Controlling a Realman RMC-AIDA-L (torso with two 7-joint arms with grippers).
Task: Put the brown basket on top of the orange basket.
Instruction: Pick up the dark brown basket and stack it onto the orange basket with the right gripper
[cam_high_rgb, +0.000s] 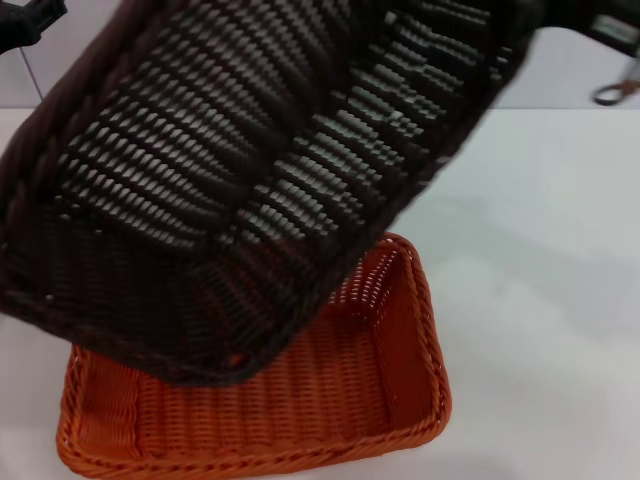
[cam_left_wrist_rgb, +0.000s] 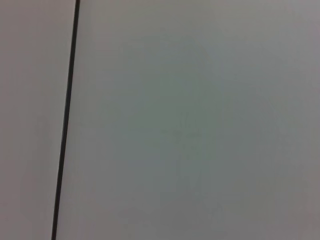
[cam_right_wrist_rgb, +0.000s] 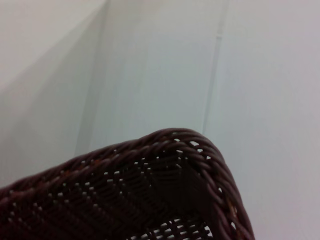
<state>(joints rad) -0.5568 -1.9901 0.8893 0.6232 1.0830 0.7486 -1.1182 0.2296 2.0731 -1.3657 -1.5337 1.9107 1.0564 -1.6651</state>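
Observation:
The brown basket (cam_high_rgb: 250, 170) hangs tilted in the air close to the head camera, its open inside towards me and its low corner over the orange basket (cam_high_rgb: 300, 400). The orange basket stands on the white table (cam_high_rgb: 540, 300) at the front middle; its left and rear parts are hidden behind the brown one. A dark part of my left gripper (cam_high_rgb: 28, 20) shows at the brown basket's upper left end. My right gripper (cam_high_rgb: 606, 28) shows at its upper right end. The right wrist view shows a corner of the brown basket's braided rim (cam_right_wrist_rgb: 185, 145).
A small metal ring or hook (cam_high_rgb: 612, 92) shows at the far right on my right gripper. The left wrist view shows only a pale surface with a thin dark seam (cam_left_wrist_rgb: 67, 115). Bare white table lies to the right of the orange basket.

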